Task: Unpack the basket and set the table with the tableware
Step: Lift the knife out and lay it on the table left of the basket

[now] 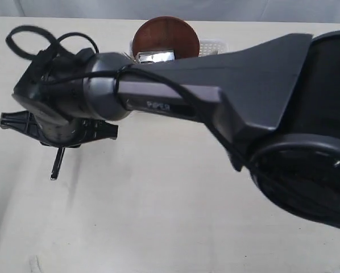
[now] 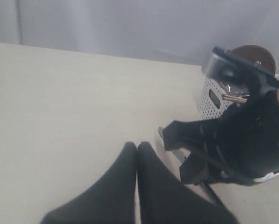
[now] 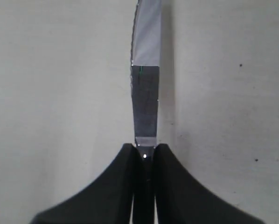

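a: from outside?
b: right gripper (image 1: pixel 61 145) pinches a slim steel knife (image 1: pixel 57 166) over the pale table (image 1: pixel 158 222); white lattice basket (image 1: pixel 214 44), holding a round wooden plate (image 1: pixel 165 35), sits well apart.
a: left wrist?
b: left gripper (image 2: pixel 137 145) pressed closed, empty.
a: right wrist?
b: flat shiny blade clamped tight.

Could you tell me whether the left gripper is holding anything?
No, the left gripper is shut tight, with nothing between its jaws.

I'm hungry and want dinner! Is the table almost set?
Not yet. Done: nothing I can see is laid on the table. In hand: the right claw grips the knife over the table. Left: the wooden plate and steel cup sit in the basket.
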You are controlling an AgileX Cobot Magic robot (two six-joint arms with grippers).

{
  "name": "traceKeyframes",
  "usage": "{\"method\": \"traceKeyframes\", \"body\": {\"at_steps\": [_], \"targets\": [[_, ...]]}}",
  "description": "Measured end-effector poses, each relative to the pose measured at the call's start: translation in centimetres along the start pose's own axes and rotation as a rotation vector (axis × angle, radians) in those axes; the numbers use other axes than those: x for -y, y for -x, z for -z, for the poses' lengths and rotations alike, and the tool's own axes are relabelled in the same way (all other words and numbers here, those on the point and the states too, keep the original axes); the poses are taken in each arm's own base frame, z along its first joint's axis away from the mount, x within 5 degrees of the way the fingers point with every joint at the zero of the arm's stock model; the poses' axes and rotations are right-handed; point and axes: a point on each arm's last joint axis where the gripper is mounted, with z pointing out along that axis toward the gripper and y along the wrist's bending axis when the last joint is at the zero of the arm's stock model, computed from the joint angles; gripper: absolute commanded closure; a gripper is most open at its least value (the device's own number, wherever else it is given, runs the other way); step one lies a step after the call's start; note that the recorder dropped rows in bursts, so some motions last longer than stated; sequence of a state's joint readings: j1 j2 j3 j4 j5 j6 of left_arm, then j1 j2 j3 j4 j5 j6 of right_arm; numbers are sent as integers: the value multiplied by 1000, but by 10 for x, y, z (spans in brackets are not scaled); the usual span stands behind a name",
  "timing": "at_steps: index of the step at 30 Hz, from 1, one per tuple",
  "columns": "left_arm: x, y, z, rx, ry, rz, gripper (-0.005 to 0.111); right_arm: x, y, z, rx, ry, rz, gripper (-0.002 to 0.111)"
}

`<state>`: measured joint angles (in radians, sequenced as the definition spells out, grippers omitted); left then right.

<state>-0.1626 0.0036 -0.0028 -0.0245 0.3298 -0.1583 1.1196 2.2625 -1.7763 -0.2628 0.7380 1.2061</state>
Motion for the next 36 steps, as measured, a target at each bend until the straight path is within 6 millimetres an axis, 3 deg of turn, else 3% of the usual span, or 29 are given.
{"method": "traceKeyframes", "body": {"at_steps": [9,26,31,36], "targets": [[0,0,0,0,0,0,107,4,-19,-31,0,-66,-75,109],[0,0,0,0,0,0,107,6,-10,-40,79,-42,-61,108],[0,0,0,0,0,0,107,5,-10,-40,79,-38,-52,77],[0,0,0,0,-1,2,107,5,-10,-40,80,-35,-47,74]]}}
